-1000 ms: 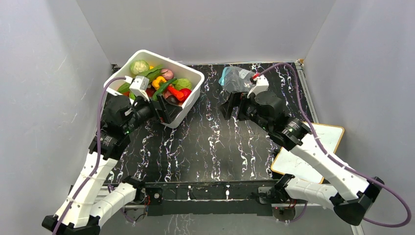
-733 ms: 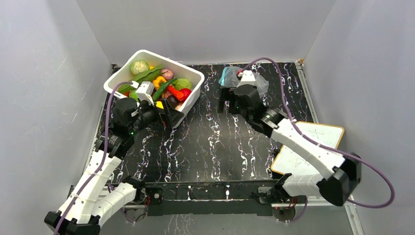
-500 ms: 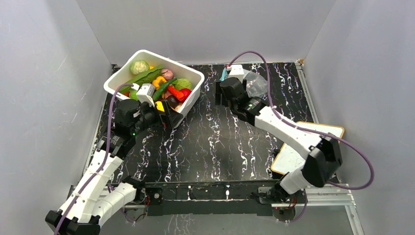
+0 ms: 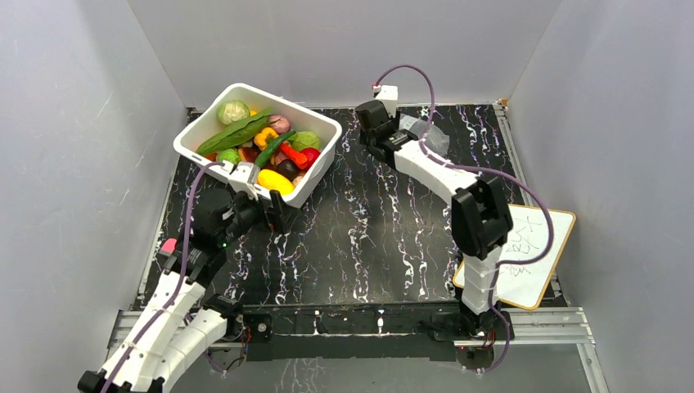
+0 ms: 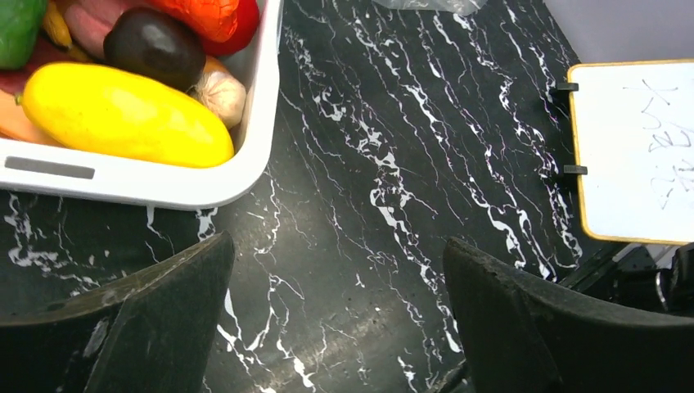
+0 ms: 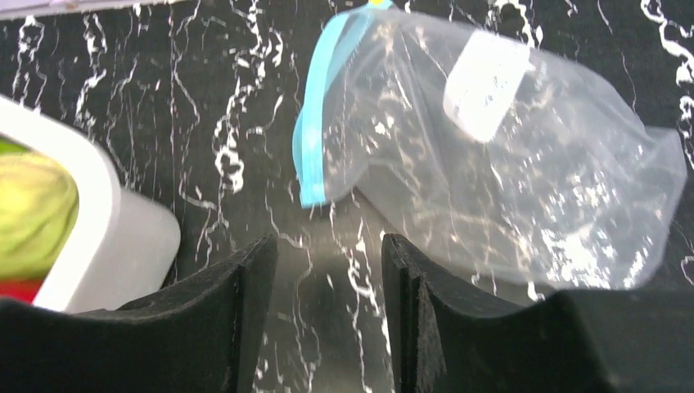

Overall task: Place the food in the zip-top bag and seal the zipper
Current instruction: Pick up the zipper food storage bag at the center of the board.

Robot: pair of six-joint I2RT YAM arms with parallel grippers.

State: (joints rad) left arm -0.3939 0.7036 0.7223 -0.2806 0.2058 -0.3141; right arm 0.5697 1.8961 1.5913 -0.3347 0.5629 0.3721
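The food [image 4: 270,143] lies piled in a white tub [image 4: 321,123] at the back left: a yellow squash [image 5: 123,115], a dark purple piece [image 5: 154,47], red, orange and green pieces. The clear zip-top bag [image 6: 491,164] lies flat and empty on the black table, right of the tub, its light-blue zipper [image 6: 315,139] facing the tub. It shows partly behind the right arm in the top view [image 4: 432,135]. My right gripper [image 6: 327,246] is open and empty, just short of the zipper end [image 4: 368,137]. My left gripper [image 5: 337,246] is open wide and empty, just in front of the tub's near corner [image 4: 274,214].
A whiteboard [image 4: 524,254] with an orange frame lies at the near right, also in the left wrist view [image 5: 630,147]. Grey walls close in the table on three sides. The tub's rim [image 5: 164,184] is close ahead of the left fingers.
The right arm has stretched toward the back and its gripper has moved left and back to the bag's zipper end. The left gripper has come down by the tub's near corner.
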